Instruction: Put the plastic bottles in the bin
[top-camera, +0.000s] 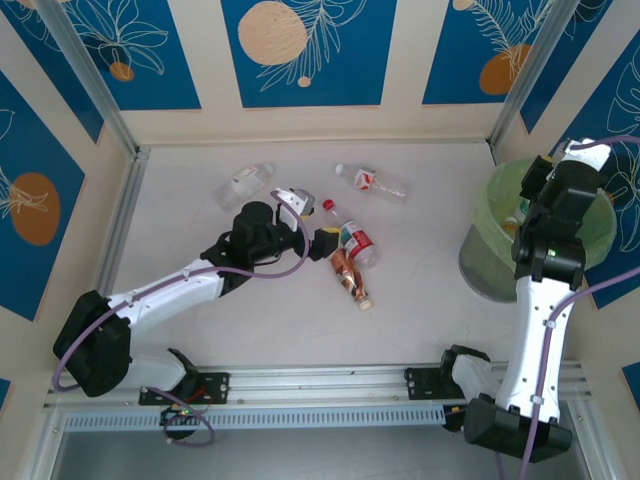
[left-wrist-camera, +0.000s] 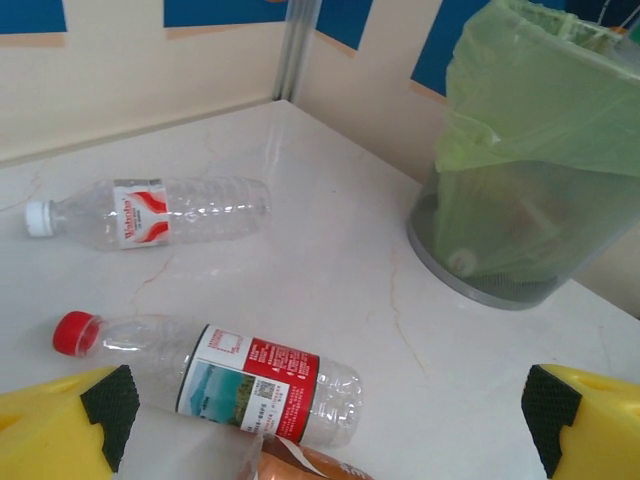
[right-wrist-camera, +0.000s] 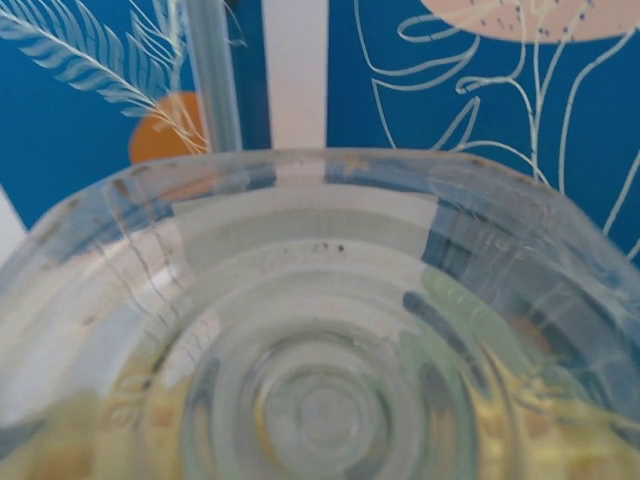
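A clear bottle (right-wrist-camera: 320, 400) sits base-first right up against the right wrist lens. It is gripped by the right gripper (top-camera: 540, 190), held over the green-lined bin (top-camera: 480, 265). The left gripper (top-camera: 322, 240) is spread wide and empty, well above a red-capped bottle (top-camera: 352, 238) that lies touching a crushed brown bottle (top-camera: 350, 278). Farther back lie a white-capped bottle (top-camera: 372, 182) and, well apart, another bottle (top-camera: 247, 182).
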